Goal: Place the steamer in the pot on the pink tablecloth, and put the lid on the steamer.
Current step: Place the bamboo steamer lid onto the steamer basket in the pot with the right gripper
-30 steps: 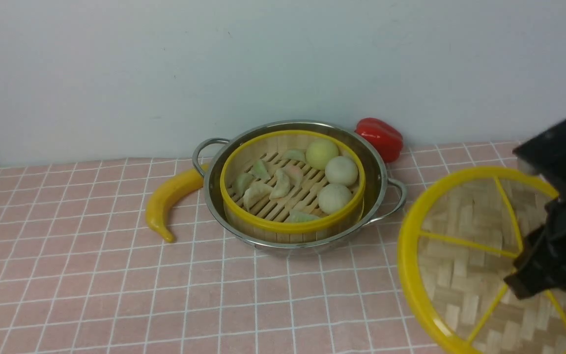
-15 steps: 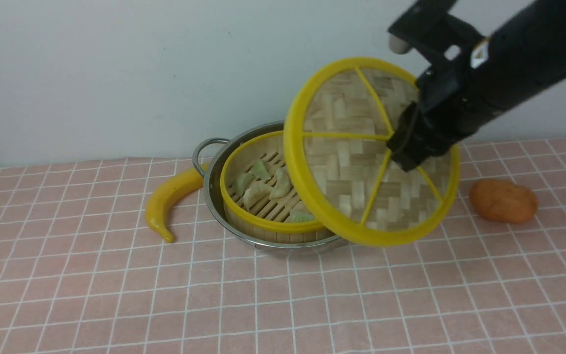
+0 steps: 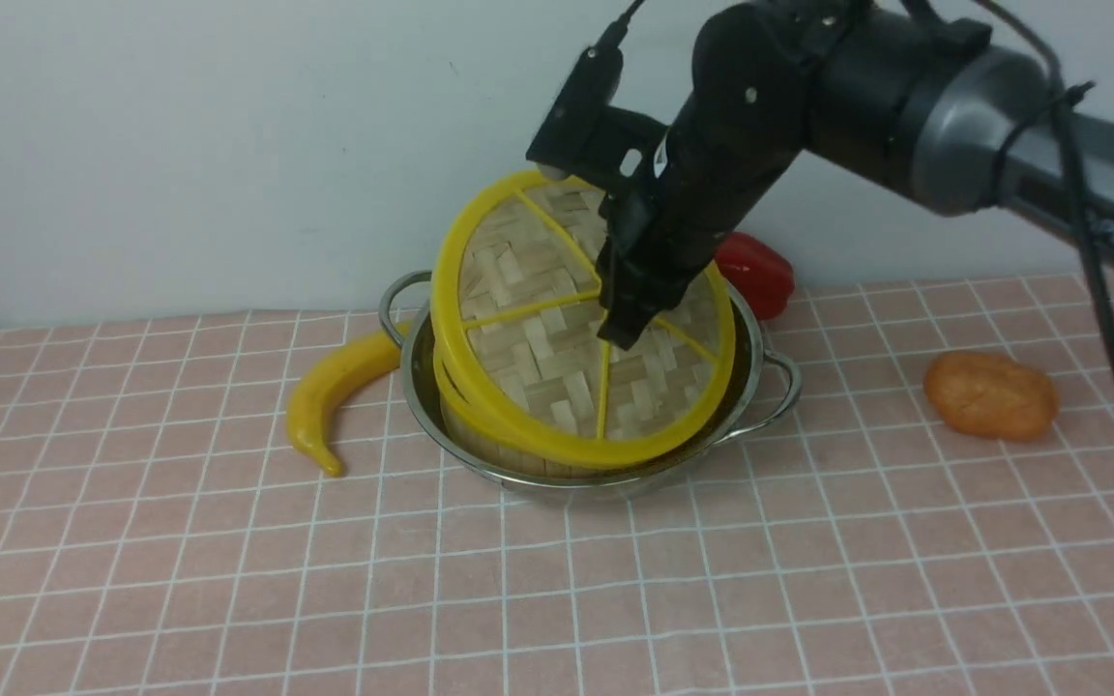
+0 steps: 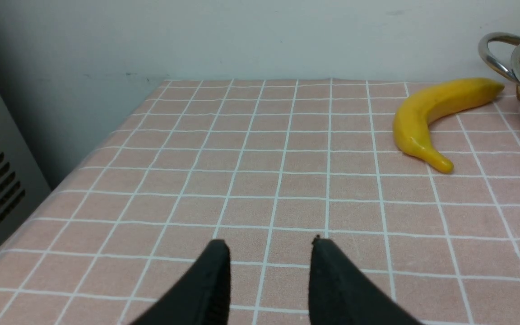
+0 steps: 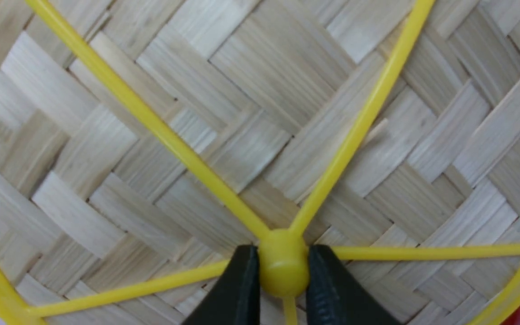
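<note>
Yellow-rimmed lid (image 3: 538, 338): flat, round, woven bamboo strips in a herringbone pattern with thin yellow spokes. It's tilting over the pot (image 3: 538, 478), near edge sitting low at the front rim of the steamer (image 3: 480, 449), far edge lifting toward the wall (image 3: 228, 145).
Right gripper (image 3: 620, 329): black fingers are pinching the small rounded yellow centre knob (image 5: 282, 271) from both sides, and the wrist view is showing that hold on the lid up close.
Steamer: it's sitting inside the pot, with only a strip of pale bamboo wall and yellow rim showing beneath the lid.
Pot: shiny steel, wide and shallow, looped handles sticking out on either side, standing on the cloth near the wall.
Pink tablecloth (image 3: 228, 580): thin white lines are forming a grid of small squares.
Left gripper (image 4: 269, 246): tapered black fingers are hanging apart above bare cloth, nothing between them.
Banana (image 3: 335, 382): smooth, curved and yellow, lying just beside the pot's left handle.
Red pepper (image 3: 760, 271): glossy, peeking out from behind the pot.
Orange lump (image 3: 990, 394): rough-skinned, lying well to the right of the pot.
</note>
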